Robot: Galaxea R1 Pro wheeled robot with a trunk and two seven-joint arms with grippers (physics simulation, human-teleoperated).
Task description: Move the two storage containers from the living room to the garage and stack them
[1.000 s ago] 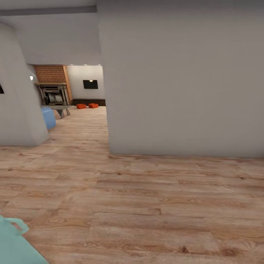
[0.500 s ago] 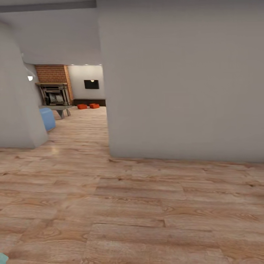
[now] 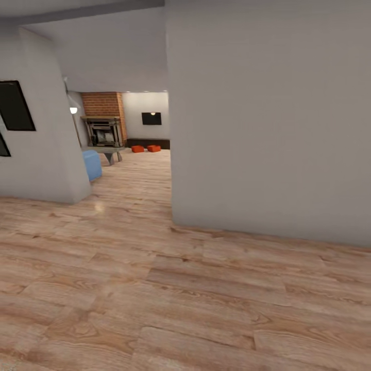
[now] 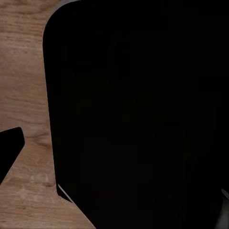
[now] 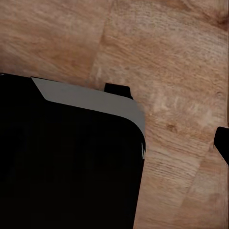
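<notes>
Plank floor (image 3: 154,288), distant living room (image 3: 134,129)

Far ahead of me, past the wall corner, the two storage containers (image 3: 145,148) sit side by side on the light wood plank floor (image 3: 154,170) of the living room, just in front of the long low dark cabinet (image 3: 148,142). Both are small orange-red bins, upright, close together; whether they touch I cannot tell.

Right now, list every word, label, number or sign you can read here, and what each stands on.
None can be read.
The black TV has a blank screen.
The two storage containers show no marking at this distance.
The dark framed panels on the left wall are plain.
</notes>
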